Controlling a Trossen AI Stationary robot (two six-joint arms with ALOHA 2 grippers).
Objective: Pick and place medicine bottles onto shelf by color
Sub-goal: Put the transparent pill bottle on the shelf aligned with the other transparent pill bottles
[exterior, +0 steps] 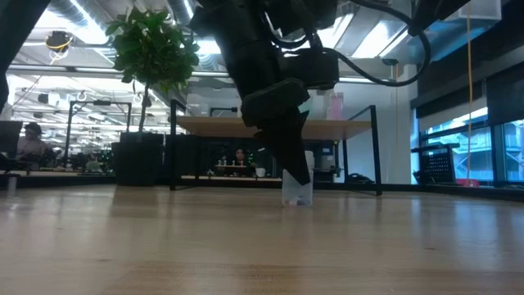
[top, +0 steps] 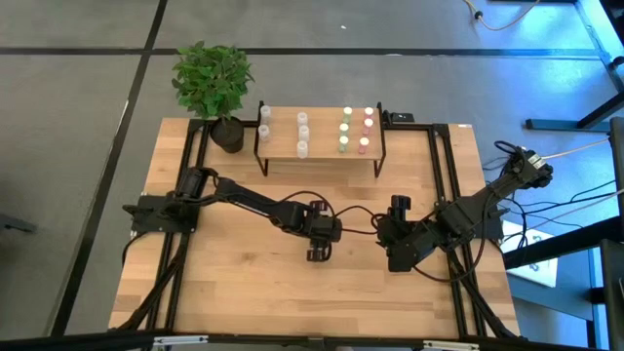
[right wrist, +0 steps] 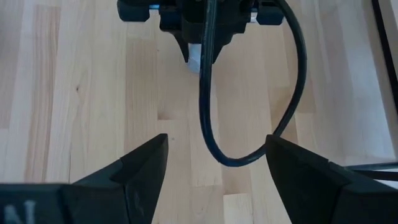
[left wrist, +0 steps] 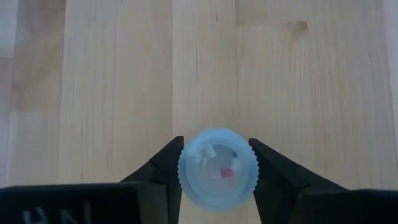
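A small whitish medicine bottle [exterior: 296,195] with a white ribbed cap [left wrist: 217,168] stands upright on the wooden table. My left gripper [top: 320,252] comes down on it from above, near the table's middle, and is shut on its cap. My right gripper [right wrist: 214,162] is open and empty, a little to the right of the left one [top: 383,230]. The shelf [top: 327,138] stands at the table's far edge. On its board stand white-capped bottles [top: 302,132] at the left, green-capped ones [top: 344,132] and pink-capped ones [top: 368,127] at the right. My left gripper pinches the bottle's round cap by its ribbed rim [left wrist: 181,169] between its two fingers, one on each side. The fingers [exterior: 293,152] point down from above. The bottle stands upright with its base on the table.
A potted plant [top: 213,83] stands at the shelf's left end. Black frame rails [top: 444,185] run along the table's left and right sides. A black cable [right wrist: 208,124] hangs from the left gripper. Bare wood lies between the grippers and the shelf.
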